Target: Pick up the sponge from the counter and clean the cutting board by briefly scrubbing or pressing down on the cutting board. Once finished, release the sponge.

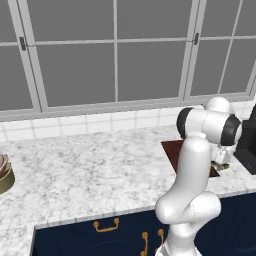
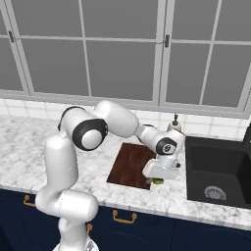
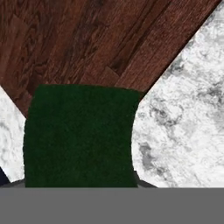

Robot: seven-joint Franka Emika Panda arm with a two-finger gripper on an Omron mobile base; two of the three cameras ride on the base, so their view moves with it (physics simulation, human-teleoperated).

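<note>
sponge (image 3: pixel 78 135) right under the hand (image 2: pixel 158 182), over cutting board (image 3: pixel 100 39) corner

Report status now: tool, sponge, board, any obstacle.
Tool low at near corner of dark reddish-brown wooden cutting board, jaw state unclear. Small dark green sponge directly beneath. Nothing in the way.

Black sink (image 2: pixel 218 171), soap dispenser (image 2: pixel 174 125), potted succulent (image 1: pixel 4 170), windows (image 1: pixel 115 50)

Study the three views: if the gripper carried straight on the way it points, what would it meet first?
Probably the cutting board's near corner or the counter beside it: the sponge is already between the fingers. How close is unclear.
</note>
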